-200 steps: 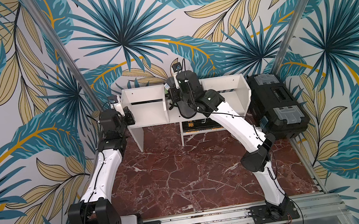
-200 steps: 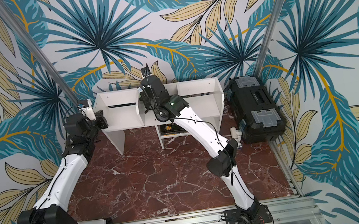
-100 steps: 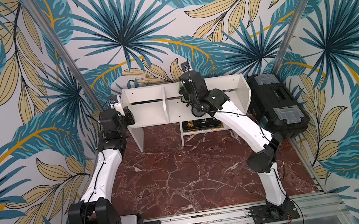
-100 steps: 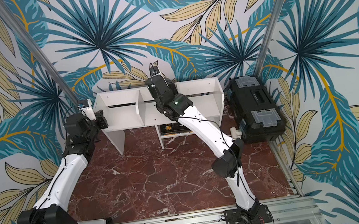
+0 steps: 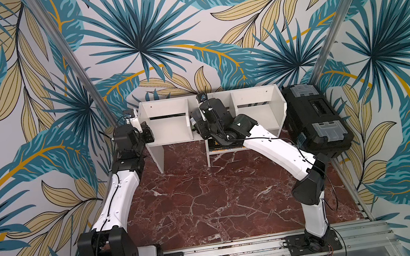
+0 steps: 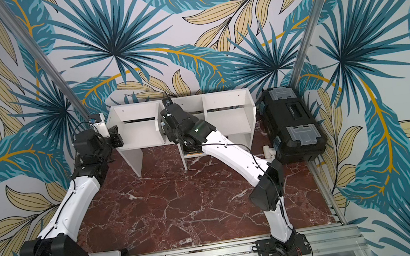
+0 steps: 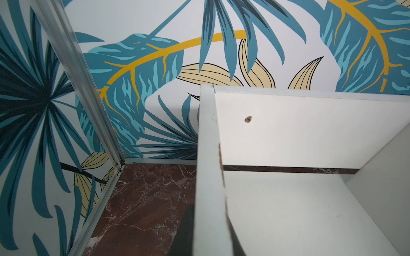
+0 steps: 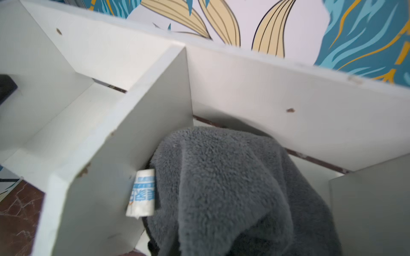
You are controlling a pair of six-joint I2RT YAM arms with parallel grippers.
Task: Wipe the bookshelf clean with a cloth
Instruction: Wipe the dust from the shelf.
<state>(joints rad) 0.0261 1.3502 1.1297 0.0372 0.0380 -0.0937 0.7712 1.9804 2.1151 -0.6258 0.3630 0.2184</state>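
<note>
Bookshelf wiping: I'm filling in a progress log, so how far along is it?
Done: the cloth is picked up, in the right gripper. In hand: it lies against a divider in the middle compartment while the left gripper clamps the bookshelf by its side panel. Left: unclear; the white boards don't show which were wiped.

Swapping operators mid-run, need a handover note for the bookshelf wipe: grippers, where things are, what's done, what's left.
Left gripper: shut on the bookshelf, clamping its left end wall.
Right gripper: shut on the cloth, which drapes over it. It is down in the middle compartment, beside the left divider.
Done: cloth is in hand and at the shelf. Which surfaces are already wiped can't be told.
Left: probably finish the middle, wipe the outer compartments, then release both.
</note>
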